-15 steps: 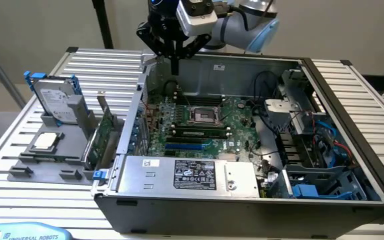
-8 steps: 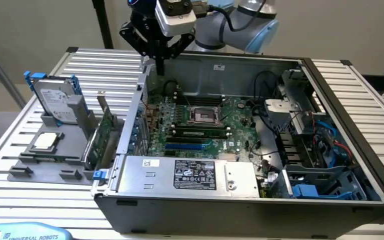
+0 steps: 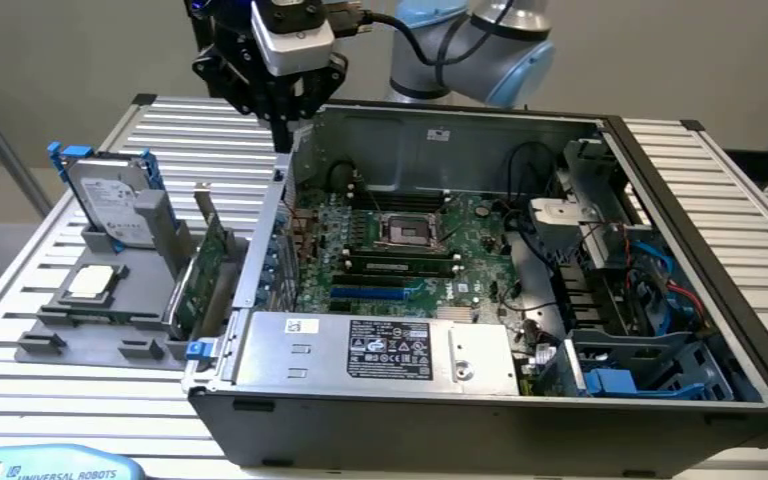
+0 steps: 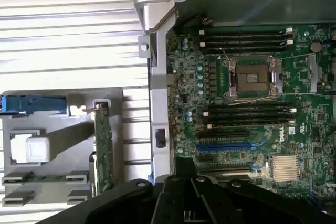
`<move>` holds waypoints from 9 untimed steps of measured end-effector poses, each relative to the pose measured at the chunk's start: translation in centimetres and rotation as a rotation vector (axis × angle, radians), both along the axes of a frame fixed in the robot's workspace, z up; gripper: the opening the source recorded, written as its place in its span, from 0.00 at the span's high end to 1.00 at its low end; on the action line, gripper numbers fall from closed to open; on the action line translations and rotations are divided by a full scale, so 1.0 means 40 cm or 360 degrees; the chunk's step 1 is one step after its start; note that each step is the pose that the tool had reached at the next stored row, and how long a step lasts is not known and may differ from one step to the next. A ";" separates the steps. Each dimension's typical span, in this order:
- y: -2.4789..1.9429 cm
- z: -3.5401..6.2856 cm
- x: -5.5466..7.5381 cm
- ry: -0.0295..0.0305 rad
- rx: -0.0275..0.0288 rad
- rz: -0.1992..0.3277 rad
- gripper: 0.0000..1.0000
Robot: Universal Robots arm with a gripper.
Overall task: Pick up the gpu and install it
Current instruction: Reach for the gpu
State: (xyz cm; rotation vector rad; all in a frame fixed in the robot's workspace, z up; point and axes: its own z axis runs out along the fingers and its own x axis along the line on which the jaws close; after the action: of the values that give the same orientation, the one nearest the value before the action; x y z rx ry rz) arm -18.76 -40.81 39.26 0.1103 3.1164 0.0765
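Exterior view: looks down aslant across the open computer case (image 3: 491, 430) from mid-range. Wrist view: faces straight down, closer; shares the motherboard (image 4: 294, 77) and grey holder (image 4: 68, 129).

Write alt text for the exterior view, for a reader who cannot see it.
The robot's pincer, shut and holding nothing, hangs over the far corner of an open computer case lying on a slatted table. At the exterior view's left, the gpu stands upright in a grey holder beside a hard drive, apart from the pincer.
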 end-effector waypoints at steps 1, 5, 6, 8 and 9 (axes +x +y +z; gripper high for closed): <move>-0.002 0.000 -0.011 -0.00005 0.00001 0.0000 0.89; -0.011 -0.001 -0.057 -0.00019 0.00000 0.0000 0.89; -0.013 -0.002 -0.068 -0.00020 0.00000 0.0000 0.89; -0.018 -0.003 -0.090 -0.00021 0.00001 0.0000 0.89; -0.019 -0.004 -0.102 -0.00021 0.00001 0.0000 0.89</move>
State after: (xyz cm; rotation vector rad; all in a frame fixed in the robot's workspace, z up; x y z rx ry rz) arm -22.82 -41.58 39.08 0.1102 3.1151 0.0766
